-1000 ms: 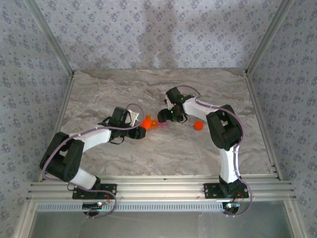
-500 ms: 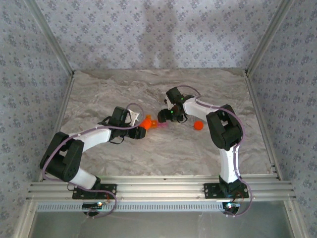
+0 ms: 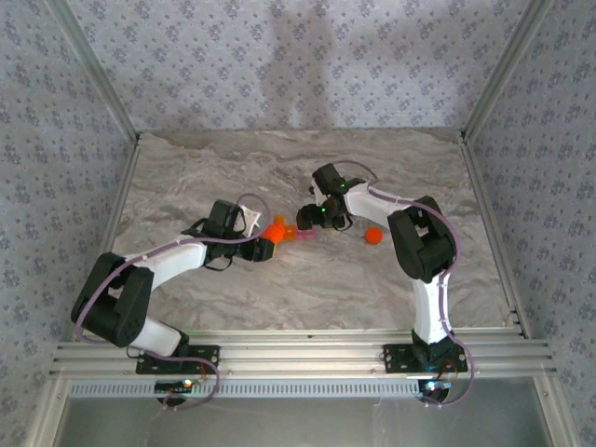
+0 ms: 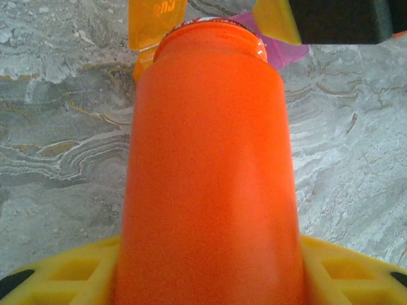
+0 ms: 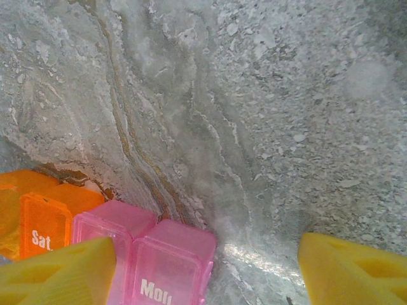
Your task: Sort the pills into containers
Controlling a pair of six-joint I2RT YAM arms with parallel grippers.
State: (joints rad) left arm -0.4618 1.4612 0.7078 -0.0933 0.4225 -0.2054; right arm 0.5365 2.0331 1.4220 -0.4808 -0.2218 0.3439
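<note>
My left gripper [image 3: 262, 248] is shut on an orange pill bottle [image 4: 210, 171], uncapped, its mouth lying close to the containers. The containers are small joined orange [image 3: 277, 228] and pink [image 3: 301, 234] compartments on the marble table. In the right wrist view they are marked "Sat" [image 5: 43, 235] and "Mon" [image 5: 166, 270]. My right gripper [image 3: 310, 218] hovers at the pink end, open, its left finger [image 5: 67, 273] over a pink compartment and its right finger [image 5: 350, 270] over bare marble. The pills are hidden.
The bottle's round orange cap [image 3: 373, 236] lies on the table right of the containers, beside the right arm. Metal frame posts and patterned walls enclose the marble table [image 3: 233, 168].
</note>
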